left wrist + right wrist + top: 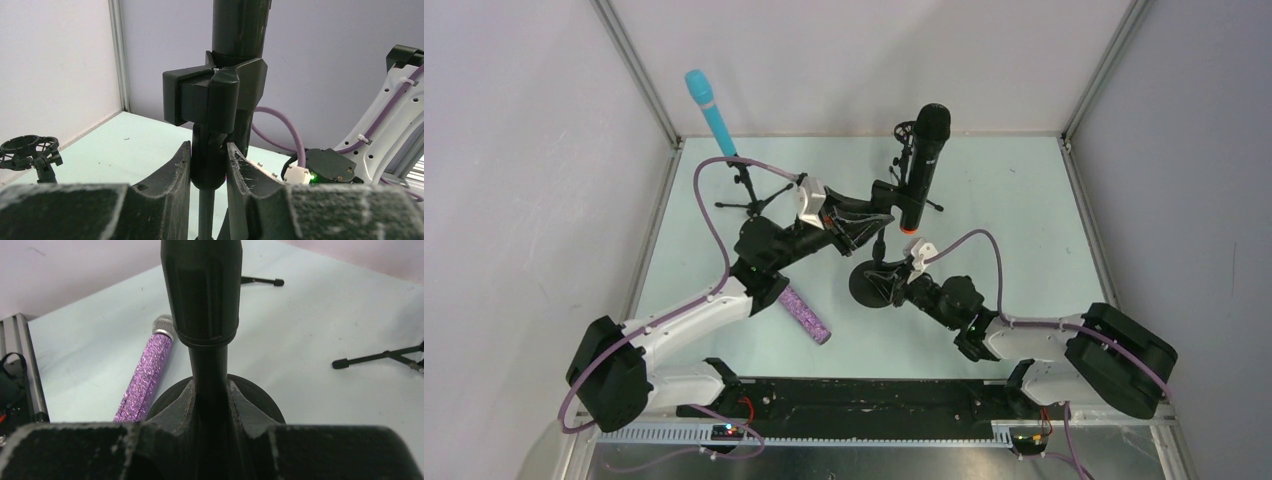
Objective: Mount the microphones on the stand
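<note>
Black microphone (pixel 927 150), orange-tipped, sits in a hard plastic clip (pixel 215 92). The left end effector (pixel 208 162) is clamped on the clip's neck, the right end effector (pixel 210 392) on the smooth pole (pixel 207 360) of the round-base stand (pixel 862 289). Seating looks nearly done. The likely next move is to let go gently, then fetch the purple glitter microphone (pixel 145 372), mesh-headed, lying on the pale surface (pixel 1004 200). Turquoise microphone (pixel 709 105) stands mounted on a tripod (pixel 749 195); a ring-shaped shock mount (pixel 27 147) is empty.

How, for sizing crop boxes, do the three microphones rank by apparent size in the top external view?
1. Black microphone: longest and thickest.
2. Turquoise microphone.
3. Purple glitter microphone: least showing, but the left arm covers part, and it lies on the table, farther from the camera than the raised two, so unsure.
</note>
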Robot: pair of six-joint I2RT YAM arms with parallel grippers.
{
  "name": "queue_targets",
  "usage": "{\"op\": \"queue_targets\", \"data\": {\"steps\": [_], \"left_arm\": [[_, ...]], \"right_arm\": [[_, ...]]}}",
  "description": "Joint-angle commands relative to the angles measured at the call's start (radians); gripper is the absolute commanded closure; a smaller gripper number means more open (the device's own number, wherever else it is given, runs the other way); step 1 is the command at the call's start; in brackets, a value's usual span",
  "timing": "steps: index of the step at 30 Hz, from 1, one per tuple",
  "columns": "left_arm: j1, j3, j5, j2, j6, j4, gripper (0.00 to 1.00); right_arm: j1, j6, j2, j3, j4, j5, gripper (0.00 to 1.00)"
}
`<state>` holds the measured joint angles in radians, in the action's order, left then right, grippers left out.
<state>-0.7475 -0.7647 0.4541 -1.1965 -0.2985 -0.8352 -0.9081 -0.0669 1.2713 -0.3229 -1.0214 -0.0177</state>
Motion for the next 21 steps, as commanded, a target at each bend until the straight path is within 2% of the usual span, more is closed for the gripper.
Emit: {"op": "queue_targets", "data": {"steps": [1, 21], "left_arm": [[-0.007, -0.084, 0.021, 0.083, -0.055, -0.224, 1.0], [-0.007, -0.121, -0.005, 0.117, 0.014, -0.26, 1.0]], "right_arm": [[0.009, -0.011, 0.047, 0.025, 0.004, -0.069, 1.0], [-0.009, -0.057, 0.175, 0.095, -0.124, -0.126, 1.0]]}}
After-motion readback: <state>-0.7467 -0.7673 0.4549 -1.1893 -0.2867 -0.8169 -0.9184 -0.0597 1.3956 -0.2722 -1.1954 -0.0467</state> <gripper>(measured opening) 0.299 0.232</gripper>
